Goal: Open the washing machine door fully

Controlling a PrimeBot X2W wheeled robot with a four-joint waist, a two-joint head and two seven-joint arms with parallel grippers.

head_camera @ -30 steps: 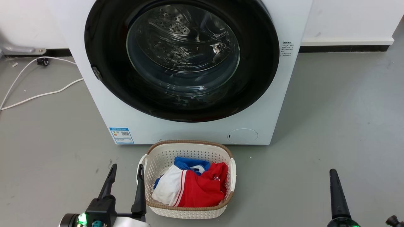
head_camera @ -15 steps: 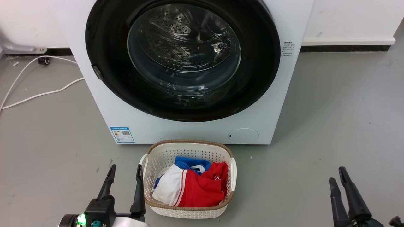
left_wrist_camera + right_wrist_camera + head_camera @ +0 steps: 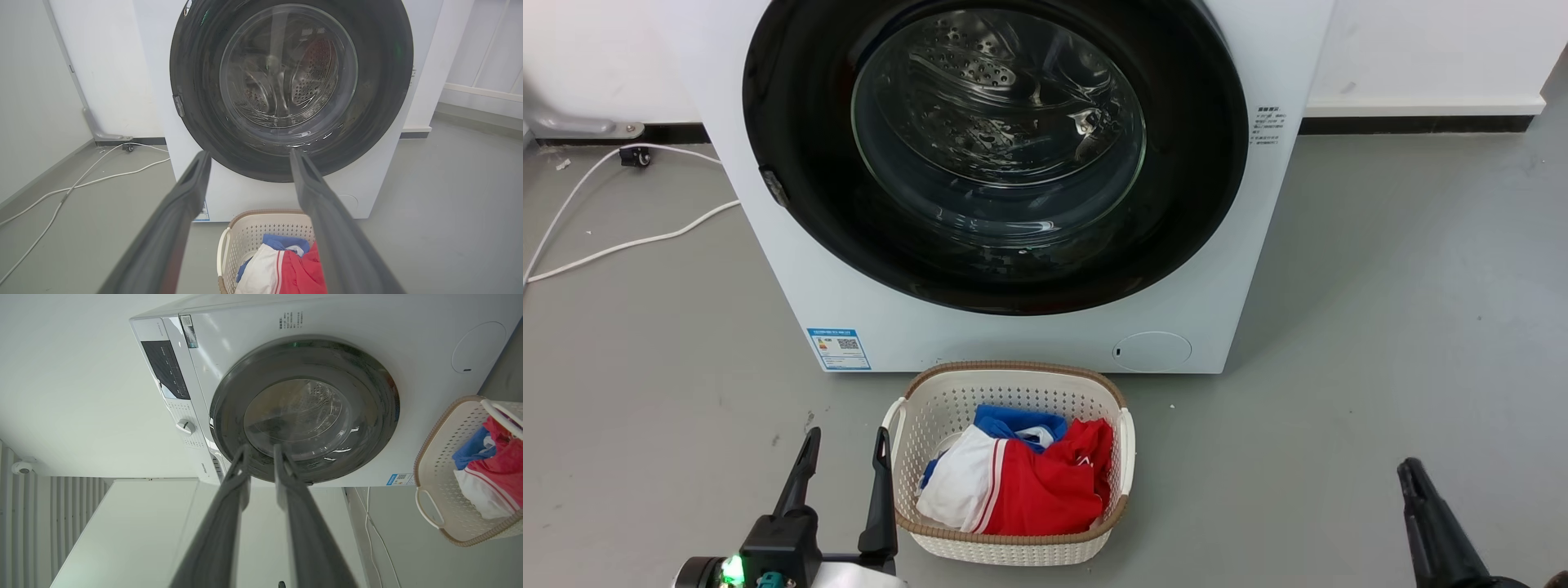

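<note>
Facing straight out toward 6 o'clock of the head view, the washing machine door [image 3: 996,139] was recorded shut flush on the front of the washing machine [image 3: 1029,339], at 12 o'clock. The door was round, equally wide in every direction; a small grey tab [image 3: 773,188] was noted on its rim at 9 o'clock. The left gripper [image 3: 847,433] was logged at 7 o'clock, fingers spread wide and empty. The right gripper [image 3: 261,448] was seen with fingers narrowly apart, well clear of the door. A basket [image 3: 1013,369] of red, white and blue clothes [image 3: 1029,482] was noted just before the machine on grey floor [image 3: 1380,327]. A white cable [image 3: 629,245] was noted at 9 o'clock, a white wall [image 3: 1421,49] behind.
</note>
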